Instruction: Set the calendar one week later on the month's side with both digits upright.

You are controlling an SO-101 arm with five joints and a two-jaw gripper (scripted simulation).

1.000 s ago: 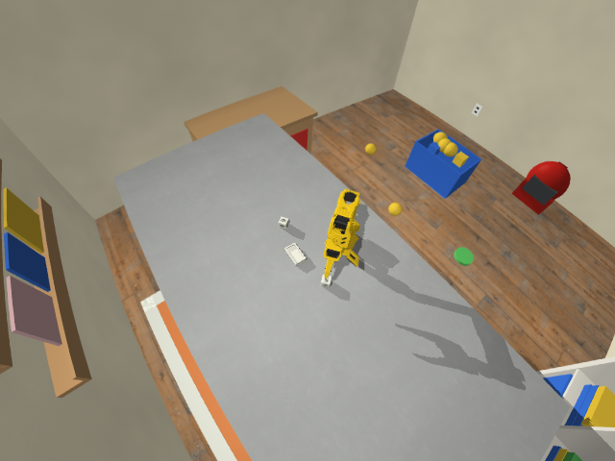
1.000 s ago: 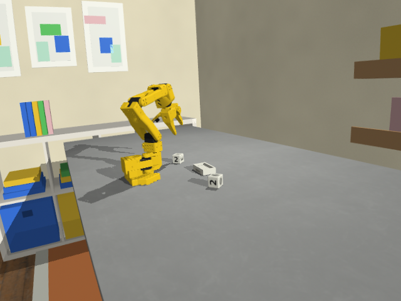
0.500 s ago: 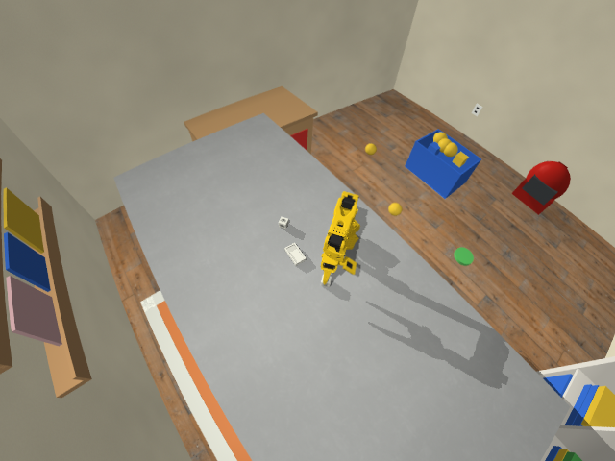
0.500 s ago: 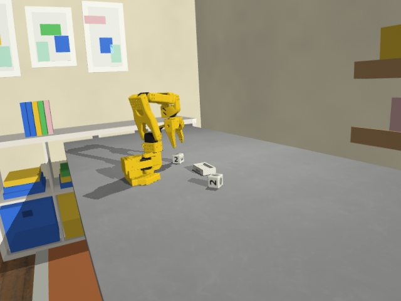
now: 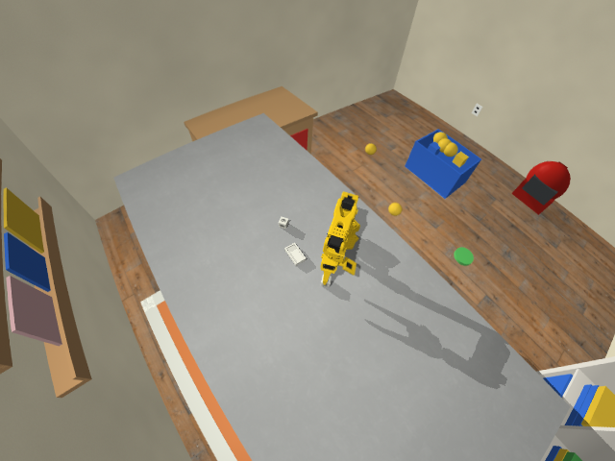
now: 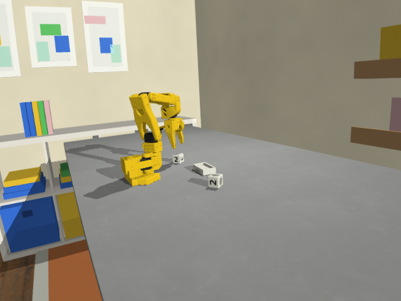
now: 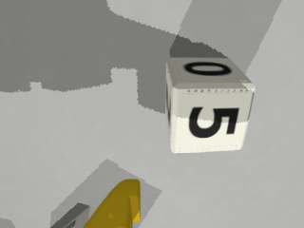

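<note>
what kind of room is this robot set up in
Probably a playroom or child's room: a blue bin holds yellow balls, more yellow balls lie on the wooden floor, and framed pictures of coloured blocks hang on the wall.

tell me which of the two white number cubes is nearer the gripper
The cube on the tray's far side in the exterior view; the gripper hangs above it, while the other stands nearer that camera.
</note>
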